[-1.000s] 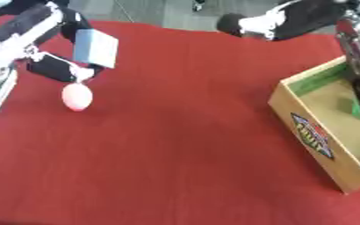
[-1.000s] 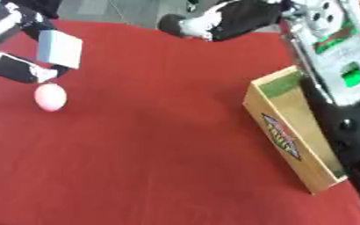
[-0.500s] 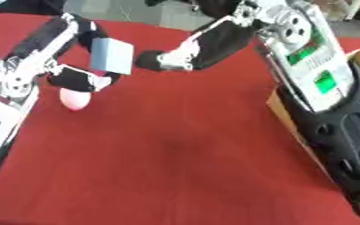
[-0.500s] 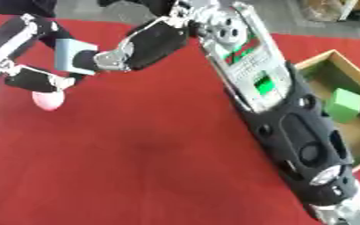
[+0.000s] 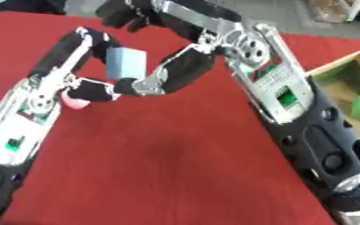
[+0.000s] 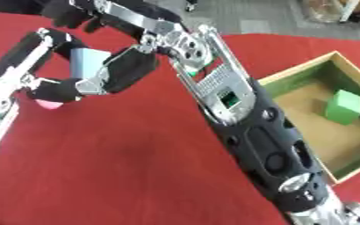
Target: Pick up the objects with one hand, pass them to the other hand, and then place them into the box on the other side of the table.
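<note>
My left hand (image 5: 89, 90) is shut on a light-blue block (image 5: 126, 63), holding it above the red table with fingers over its top and the thumb below. My right hand (image 5: 174, 70) reaches across from the right. One dark finger is near the block's lower right side, and the other fingers (image 5: 127, 14) are spread well above it. A pink egg-shaped object (image 6: 48, 104) lies on the cloth, half hidden under my left hand. The wooden box (image 6: 292, 74) stands at the right edge with a green cube (image 6: 343, 107) inside.
My right arm (image 6: 244, 132) crosses the middle of the view from the lower right and hides much of the table in front of the box. Red cloth (image 5: 160, 167) shows in the near middle. Grey floor lies beyond the far edge.
My right hand has swung in from the upper right and is now near the block. My left hand has lowered the block a little.
</note>
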